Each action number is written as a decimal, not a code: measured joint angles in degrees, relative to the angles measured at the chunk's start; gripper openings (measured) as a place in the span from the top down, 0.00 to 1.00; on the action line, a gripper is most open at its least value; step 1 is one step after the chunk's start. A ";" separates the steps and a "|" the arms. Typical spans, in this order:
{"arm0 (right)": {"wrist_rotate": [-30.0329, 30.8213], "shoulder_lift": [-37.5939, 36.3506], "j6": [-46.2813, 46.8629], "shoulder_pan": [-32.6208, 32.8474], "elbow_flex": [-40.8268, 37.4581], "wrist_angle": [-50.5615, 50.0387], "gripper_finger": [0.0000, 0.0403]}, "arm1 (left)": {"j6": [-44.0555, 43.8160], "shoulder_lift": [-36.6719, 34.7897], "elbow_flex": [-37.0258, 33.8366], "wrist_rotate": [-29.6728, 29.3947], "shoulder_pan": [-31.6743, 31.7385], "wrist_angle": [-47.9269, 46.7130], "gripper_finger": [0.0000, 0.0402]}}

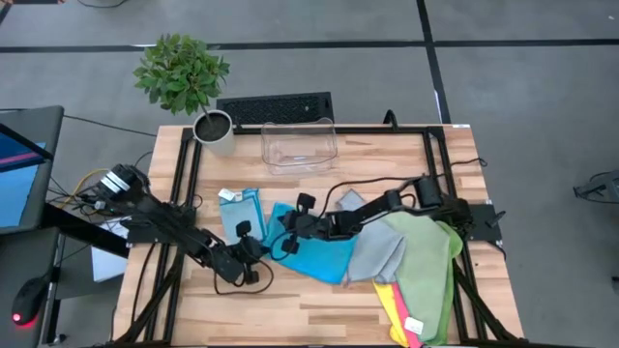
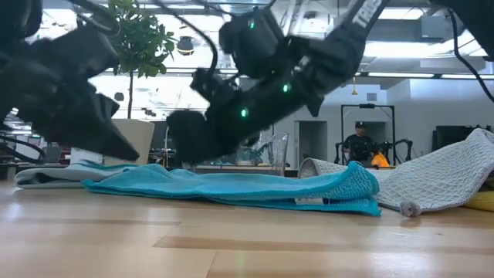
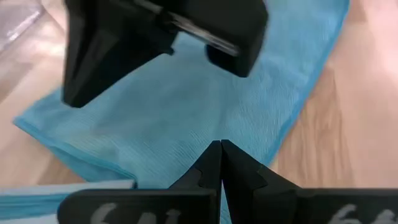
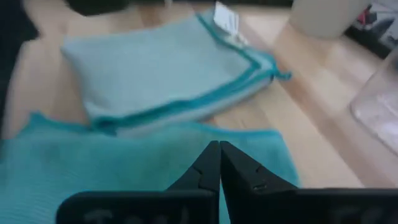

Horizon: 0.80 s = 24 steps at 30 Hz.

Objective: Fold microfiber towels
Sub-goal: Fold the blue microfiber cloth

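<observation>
Centrally, lying spread and rumpled on the wooden table (image 1: 319, 319): a teal microfiber towel (image 1: 314, 253), flat between the two grippers. Hovering just above its near-left edge, the left gripper (image 1: 253, 259), fingers (image 3: 211, 163) closed tip to tip with nothing visibly pinched between them. Meeting it from the other side, the right gripper (image 1: 290, 235), fingers (image 4: 212, 163) likewise drawn together over the teal cloth's far edge; not telling whether any fabric is caught between them. Just beyond the right gripper, resting as a neat rectangle: a folded light blue towel (image 1: 241, 213) with a small white tag (image 4: 226, 18). Behind the right gripper, along its arm, lying in a loose heap: a grey towel (image 1: 379, 255), a pale green towel (image 1: 426, 266), and edges of a yellow towel (image 1: 389, 298) and a pink towel (image 1: 406, 327). Farther off, past the folded cloth, standing at the table's back edge: a clear plastic bin (image 1: 299, 145) and a potted plant (image 1: 184, 77). Showing beyond the table in the low view: a person (image 2: 356, 143).
</observation>
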 joint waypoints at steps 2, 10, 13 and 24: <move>-0.12 1.70 0.58 -0.79 0.04 -0.42 0.95 | -0.29 3.57 0.00 0.09 0.07 1.33 1.00; 0.60 2.91 3.95 -4.35 0.18 -2.16 0.95 | -6.53 14.69 0.52 -4.45 2.45 5.87 1.00; 3.48 2.10 4.03 -4.29 0.17 -4.98 0.93 | -6.49 14.62 0.52 -4.37 2.45 5.68 1.00; 4.51 -9.85 0.76 -1.24 -0.04 -20.41 0.94 | -2.96 8.71 -0.03 -0.27 1.80 -0.51 1.00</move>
